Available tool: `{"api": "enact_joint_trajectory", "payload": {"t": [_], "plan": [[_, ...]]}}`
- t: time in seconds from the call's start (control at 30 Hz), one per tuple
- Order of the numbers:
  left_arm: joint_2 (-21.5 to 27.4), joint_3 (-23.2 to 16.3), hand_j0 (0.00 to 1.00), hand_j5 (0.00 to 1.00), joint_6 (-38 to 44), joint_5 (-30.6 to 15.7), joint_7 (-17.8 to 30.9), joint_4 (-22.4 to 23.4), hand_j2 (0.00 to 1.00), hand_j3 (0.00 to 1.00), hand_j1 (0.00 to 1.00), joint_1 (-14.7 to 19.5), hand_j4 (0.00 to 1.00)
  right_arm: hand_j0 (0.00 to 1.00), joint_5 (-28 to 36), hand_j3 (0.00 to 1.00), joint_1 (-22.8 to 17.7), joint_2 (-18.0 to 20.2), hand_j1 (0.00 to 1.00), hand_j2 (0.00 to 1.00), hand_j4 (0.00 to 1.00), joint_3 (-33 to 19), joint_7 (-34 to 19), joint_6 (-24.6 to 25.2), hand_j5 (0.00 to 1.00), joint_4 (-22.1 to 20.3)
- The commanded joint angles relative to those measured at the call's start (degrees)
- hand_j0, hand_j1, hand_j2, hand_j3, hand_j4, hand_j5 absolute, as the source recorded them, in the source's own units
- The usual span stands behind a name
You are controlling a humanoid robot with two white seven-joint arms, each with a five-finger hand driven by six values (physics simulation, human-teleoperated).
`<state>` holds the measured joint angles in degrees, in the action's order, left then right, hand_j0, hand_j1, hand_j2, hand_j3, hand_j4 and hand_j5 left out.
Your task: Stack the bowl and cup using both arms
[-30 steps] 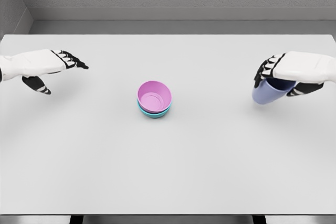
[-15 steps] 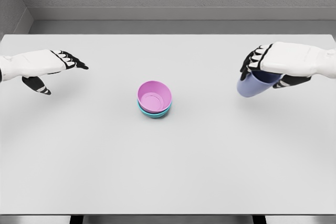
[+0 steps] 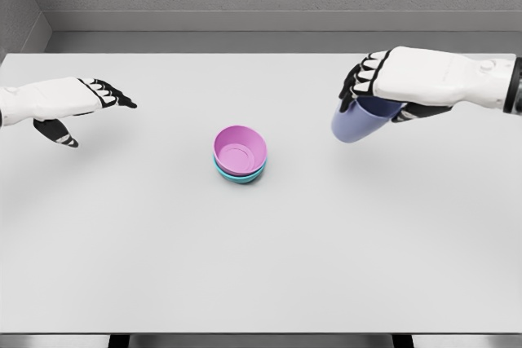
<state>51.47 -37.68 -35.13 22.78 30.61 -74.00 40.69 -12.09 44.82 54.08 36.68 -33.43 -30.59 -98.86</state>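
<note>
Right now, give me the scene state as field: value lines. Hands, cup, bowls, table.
left hand: open, holds nothing, hovers over the table's left side
right hand: shut on the purple cup
purple cup: held from above, tilted, clear of the table, right of the bowls
pink bowl: nested in the teal bowl, upright, mid-table
teal bowl: under the pink one, only its rim shows
table: white
cup in bowls: not yet

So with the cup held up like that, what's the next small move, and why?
Probably carry the purple cup further left until it is above the pink bowl, then lower it. The right robot hand grips the cup in the air, right of the bowls; the pink bowl already sits nested in the teal bowl. The left robot hand hovers open, far left.
</note>
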Motion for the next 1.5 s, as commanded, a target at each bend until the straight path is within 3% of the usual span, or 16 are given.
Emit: {"api": "enact_joint_trajectory", "payload": {"t": [0.0, 1.07, 1.47], "plan": [[0.3, 0.1, 1.00, 1.00, 0.1, -0.3, 0.0, -0.1, 1.00, 1.00, 1.00, 0.0, 1.00, 0.66, 0.2, 0.66, 0.0, -0.4, 0.66, 0.66, 0.66, 0.1, 0.1, 0.2, 0.66, 0.0], [0.7, 0.5, 1.00, 1.00, 0.1, -0.4, 0.0, 0.0, 1.00, 1.00, 1.00, 0.0, 1.00, 0.64, 0.0, 0.64, 3.7, -12.5, 0.64, 0.64, 0.64, 3.7, 0.0, 2.0, 0.64, -0.7], [0.8, 0.5, 1.00, 1.00, 0.1, -0.4, 0.0, 0.2, 1.00, 1.00, 1.00, 0.0, 1.00, 0.64, -0.5, 0.64, 5.7, -16.7, 0.64, 0.64, 0.64, 6.9, -0.2, 7.0, 0.64, 0.8]]}}
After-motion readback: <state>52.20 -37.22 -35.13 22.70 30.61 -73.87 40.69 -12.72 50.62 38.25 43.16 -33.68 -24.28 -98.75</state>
